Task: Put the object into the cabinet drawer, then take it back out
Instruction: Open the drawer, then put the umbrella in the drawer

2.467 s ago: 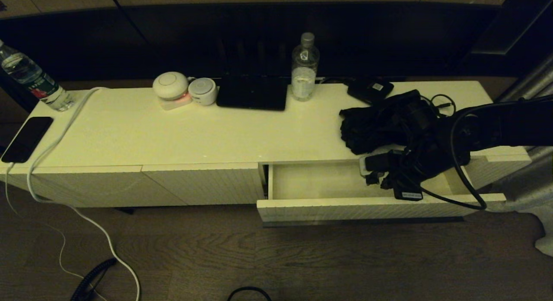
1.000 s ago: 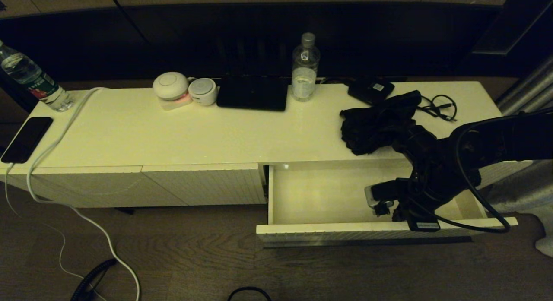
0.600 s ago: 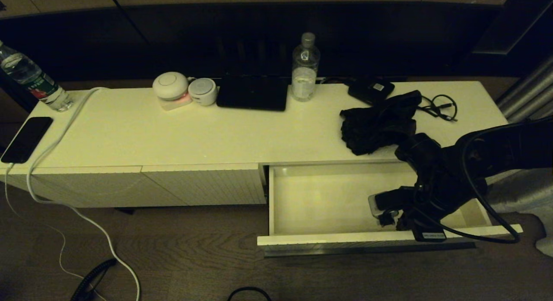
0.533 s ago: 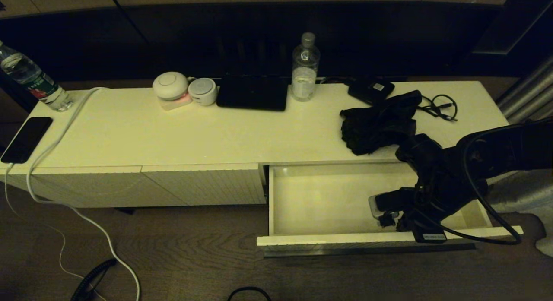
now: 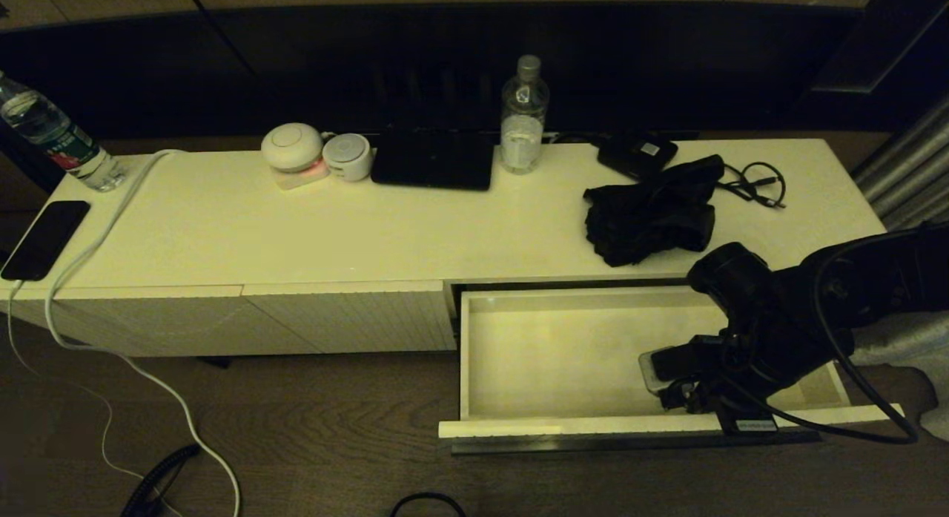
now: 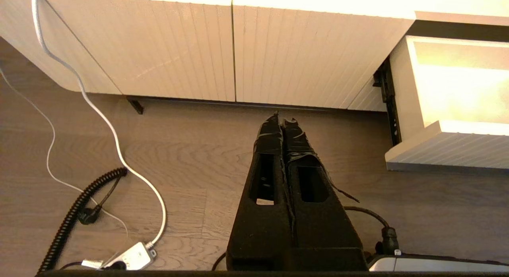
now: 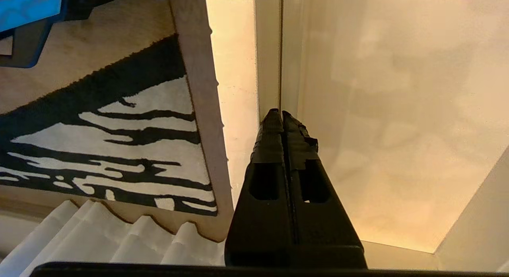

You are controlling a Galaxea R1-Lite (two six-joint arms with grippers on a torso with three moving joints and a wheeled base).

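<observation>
The black fabric bundle (image 5: 649, 213) lies crumpled on the right part of the cabinet top, just behind the open drawer and untouched. The cream drawer (image 5: 593, 426) is pulled far out, and its floor (image 7: 397, 110) is bare. My right gripper (image 7: 281, 112) is shut with nothing between its fingers. Its tips are down inside the drawer, right against the inner face of the front wall near the right end. In the head view the right arm (image 5: 749, 339) covers them. My left gripper (image 6: 283, 119) is shut and hangs over the wooden floor in front of the closed ribbed panels, left of the drawer front (image 6: 449, 150).
On the cabinet top stand a water bottle (image 5: 523, 116), a flat black box with a white label (image 5: 636, 155), a thin looped cable (image 5: 756, 182), a dark slab (image 5: 434, 161), two white round devices (image 5: 293, 147) and a phone (image 5: 44, 239). Cords (image 6: 75, 213) lie on the floor.
The drawer has slid further out towards me, and my right arm has drawn back with it. The fabric bundle has stayed where it was on the cabinet top.
</observation>
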